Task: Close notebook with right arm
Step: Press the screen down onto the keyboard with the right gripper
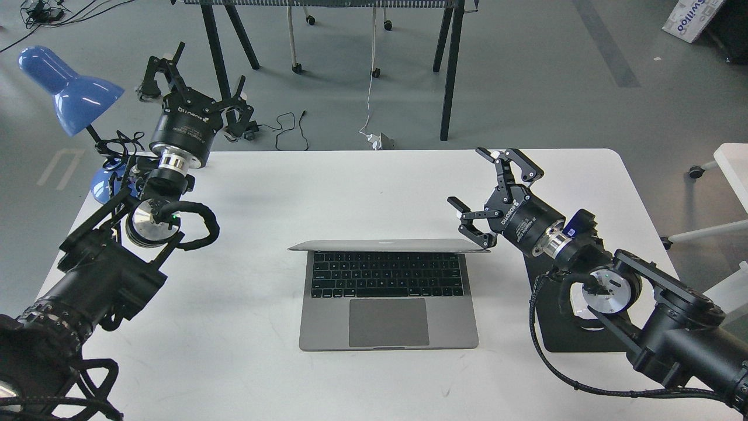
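Observation:
The notebook [388,316], a space-grey laptop, lies in the middle of the white table [374,187]. Its lid [388,245] stands about upright, nearly edge-on, at the back of the black keyboard [387,282]. My right gripper [488,196] is open; its lower finger [470,228] touches the lid's right corner from behind. My left gripper [196,79] is open and empty, held above the table's back left corner, far from the notebook.
A blue desk lamp [67,88] stands at the back left edge. A black mouse pad [575,316] lies under my right arm, right of the notebook. Black table legs [450,64] and cables stand on the floor behind the table.

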Robot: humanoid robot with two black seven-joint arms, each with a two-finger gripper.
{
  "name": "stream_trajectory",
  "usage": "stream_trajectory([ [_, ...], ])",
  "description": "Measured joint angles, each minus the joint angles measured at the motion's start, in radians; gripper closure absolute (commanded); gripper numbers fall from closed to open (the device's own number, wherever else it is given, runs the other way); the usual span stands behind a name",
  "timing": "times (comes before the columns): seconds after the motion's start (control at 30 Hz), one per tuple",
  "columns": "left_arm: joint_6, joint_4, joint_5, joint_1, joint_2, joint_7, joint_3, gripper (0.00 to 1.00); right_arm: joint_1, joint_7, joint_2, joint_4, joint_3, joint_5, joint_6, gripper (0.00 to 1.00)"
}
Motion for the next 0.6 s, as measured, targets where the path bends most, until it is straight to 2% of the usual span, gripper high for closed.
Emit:
stream_trajectory([
  [0.37, 0.0, -0.001, -0.001, 0.0, 0.0, 0.0, 0.0, 0.0, -0.051, 0.004, -0.002, 0.004, -0.089, -0.218, 0.003, 0.0],
  [0.6, 0.0, 0.0, -0.001, 0.0, 0.0, 0.0, 0.0, 0.0, -0.055, 0.005, -0.002, -0.01, -0.138, -0.244, 0.0, 0.0],
])
